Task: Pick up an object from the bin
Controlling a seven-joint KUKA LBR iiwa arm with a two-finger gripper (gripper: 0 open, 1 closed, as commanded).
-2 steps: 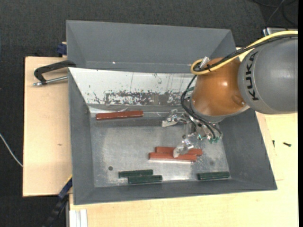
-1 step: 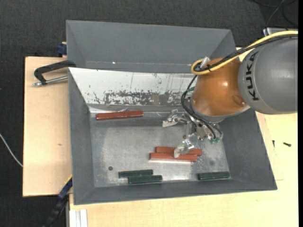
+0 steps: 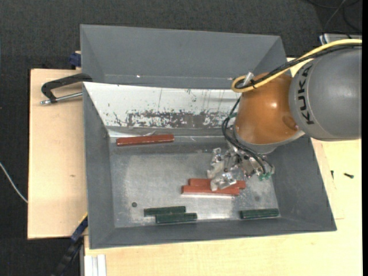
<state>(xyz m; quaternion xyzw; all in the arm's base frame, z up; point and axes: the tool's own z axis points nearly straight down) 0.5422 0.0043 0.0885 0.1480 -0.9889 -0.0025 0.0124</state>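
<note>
Camera view puts your gripper (image 3: 227, 176) at the red bar (image 3: 195, 187), grip state unclear; you'd likely clamp, then lift.

Jaws over middle red bar (image 3: 198, 187)

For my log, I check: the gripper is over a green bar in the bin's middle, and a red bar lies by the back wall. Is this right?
One thing is wrong: in the camera view, the middle bar under the gripper is red, not green. The back bar is red, as you say.
</note>
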